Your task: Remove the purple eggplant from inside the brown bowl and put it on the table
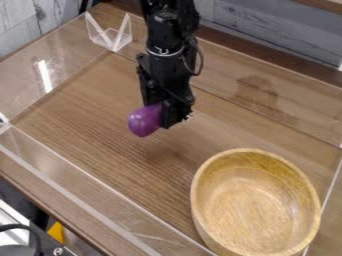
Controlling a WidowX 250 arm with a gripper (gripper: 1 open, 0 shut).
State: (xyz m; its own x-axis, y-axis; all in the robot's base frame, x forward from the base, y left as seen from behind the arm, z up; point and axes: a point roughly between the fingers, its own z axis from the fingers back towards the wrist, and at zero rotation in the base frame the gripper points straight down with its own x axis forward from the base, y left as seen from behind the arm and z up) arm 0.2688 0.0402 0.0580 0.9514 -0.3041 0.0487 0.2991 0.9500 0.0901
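Observation:
The purple eggplant (144,121) is glossy and plump, held low over the table (94,140) left of centre; whether it touches the wood cannot be told. My black gripper (162,110) points straight down and is shut on the eggplant, whose right part its fingers cover. The brown bowl (255,205) of light wood stands at the lower right, with nothing inside it, well apart from the gripper.
Low clear acrylic walls (60,60) border the tabletop on the left and front. A clear triangular stand (110,35) sits at the back left. A grey plank wall runs behind the table.

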